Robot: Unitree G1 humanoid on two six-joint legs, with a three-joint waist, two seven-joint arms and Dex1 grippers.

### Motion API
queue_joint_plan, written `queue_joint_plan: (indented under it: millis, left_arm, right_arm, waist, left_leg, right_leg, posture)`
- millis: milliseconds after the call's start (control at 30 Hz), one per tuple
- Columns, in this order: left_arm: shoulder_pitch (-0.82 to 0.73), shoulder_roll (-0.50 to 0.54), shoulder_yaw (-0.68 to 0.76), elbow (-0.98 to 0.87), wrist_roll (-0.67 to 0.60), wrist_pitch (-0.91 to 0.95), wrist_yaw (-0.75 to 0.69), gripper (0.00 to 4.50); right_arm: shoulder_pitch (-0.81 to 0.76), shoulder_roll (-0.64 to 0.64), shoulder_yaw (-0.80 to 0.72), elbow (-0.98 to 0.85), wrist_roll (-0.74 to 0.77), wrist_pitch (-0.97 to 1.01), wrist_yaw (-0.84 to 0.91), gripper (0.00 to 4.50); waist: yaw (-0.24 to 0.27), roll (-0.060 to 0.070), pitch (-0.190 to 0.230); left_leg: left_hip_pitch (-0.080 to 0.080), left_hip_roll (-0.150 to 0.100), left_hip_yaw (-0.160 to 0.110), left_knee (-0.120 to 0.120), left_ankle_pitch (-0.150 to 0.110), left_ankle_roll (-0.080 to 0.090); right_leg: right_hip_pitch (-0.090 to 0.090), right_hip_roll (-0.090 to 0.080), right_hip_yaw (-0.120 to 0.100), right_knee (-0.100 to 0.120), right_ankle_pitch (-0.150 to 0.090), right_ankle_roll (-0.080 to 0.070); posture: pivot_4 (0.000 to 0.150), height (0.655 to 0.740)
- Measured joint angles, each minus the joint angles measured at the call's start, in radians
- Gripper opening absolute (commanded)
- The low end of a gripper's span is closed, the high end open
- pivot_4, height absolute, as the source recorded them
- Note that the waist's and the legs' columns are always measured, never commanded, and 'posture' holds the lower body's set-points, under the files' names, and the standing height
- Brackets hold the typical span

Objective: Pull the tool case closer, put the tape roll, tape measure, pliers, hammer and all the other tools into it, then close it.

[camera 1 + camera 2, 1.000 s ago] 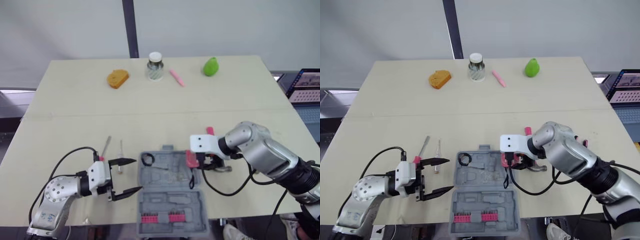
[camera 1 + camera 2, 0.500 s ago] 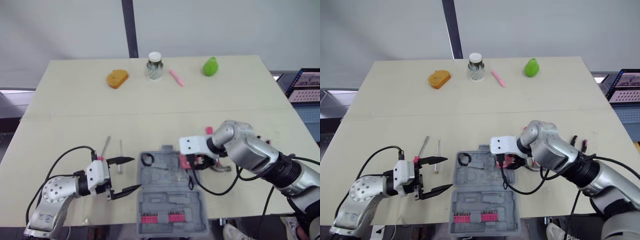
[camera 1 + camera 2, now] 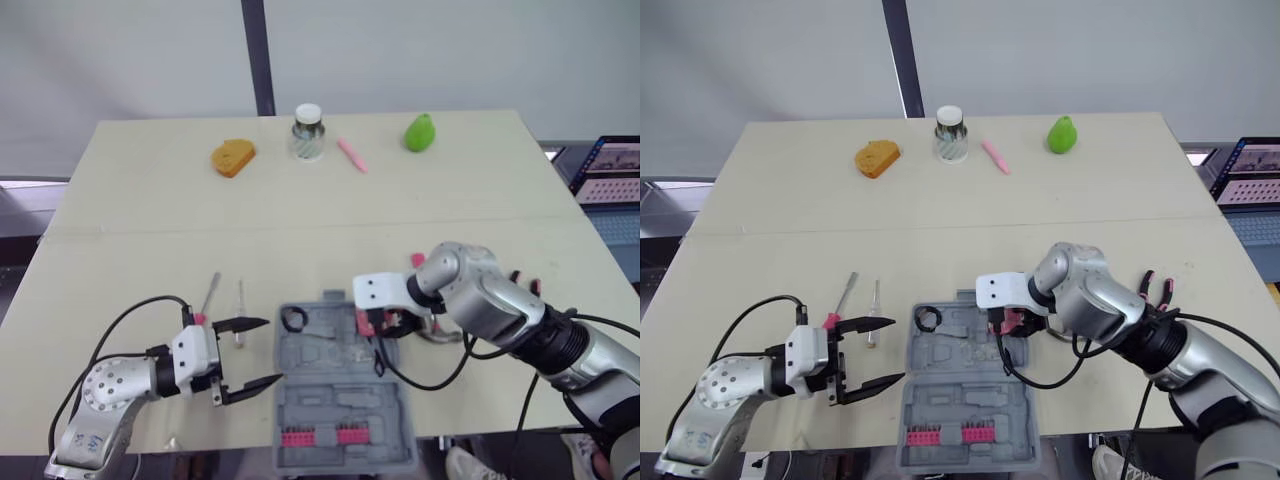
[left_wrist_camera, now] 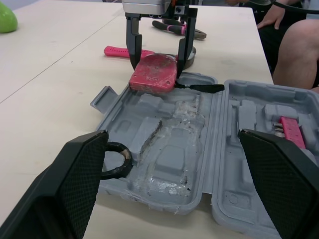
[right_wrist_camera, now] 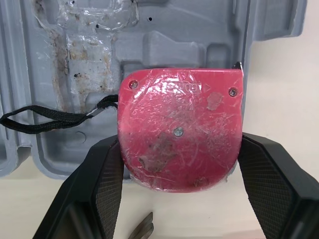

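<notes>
Tape measure (image 5: 180,130), red: clamped between right fingers (image 5: 271,189), low over rim of open tool case (image 3: 345,400). Left fingers (image 3: 245,323) spread, empty, case just beside. Risk: released on rim, likely tips onto bench (image 3: 300,220); loose strap (image 5: 45,115) may foul lid.

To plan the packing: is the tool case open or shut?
Open: the tool case lies spread flat, both moulded halves facing up.
</notes>
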Motion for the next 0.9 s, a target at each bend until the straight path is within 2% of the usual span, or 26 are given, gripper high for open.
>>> queue_joint_plan:
  millis: [767, 833, 867, 900]
  left_arm:
    - [0.021, -0.025, -0.006, 0.019, 0.026, -0.043, 0.004, 4.50]
    - [0.021, -0.029, -0.011, 0.023, 0.028, -0.043, 0.005, 4.50]
    - [0.021, -0.030, -0.013, 0.023, 0.029, -0.044, 0.006, 4.50]
    - [0.021, -0.031, -0.013, 0.024, 0.030, -0.043, 0.007, 4.50]
  right_arm:
    - [0.001, 0.021, 0.029, 0.039, -0.048, -0.034, 0.011, 2.91]
    - [-0.001, 0.022, 0.028, 0.039, -0.048, -0.033, 0.014, 3.97]
    - [-0.001, 0.022, 0.028, 0.039, -0.048, -0.032, 0.017, 4.33]
    - [-0.001, 0.024, 0.028, 0.038, -0.047, -0.031, 0.019, 4.43]
  waist:
    - [0.000, 0.000, 0.000]
    - [0.000, 0.000, 0.000]
    - [0.000, 0.000, 0.000]
    - [0.000, 0.000, 0.000]
  left_leg:
    - [-0.006, 0.000, 0.005, 0.000, 0.001, 0.000]
    - [-0.007, 0.000, 0.005, 0.000, 0.001, 0.000]
    - [-0.007, 0.000, 0.004, 0.000, 0.001, 0.000]
    - [-0.007, 0.000, 0.004, 0.000, 0.001, 0.000]
  right_leg:
    - [-0.010, 0.000, 0.002, 0.004, 0.000, 0.000]
    - [-0.010, 0.000, 0.002, 0.004, 0.000, 0.000]
    - [-0.010, 0.000, 0.002, 0.004, 0.000, 0.000]
    - [-0.010, 0.000, 0.002, 0.004, 0.000, 0.000]
  posture:
    - [0.150, 0.6950]
    - [0.150, 0.6950]
    - [0.150, 0.6950]
    - [0.150, 0.6950]
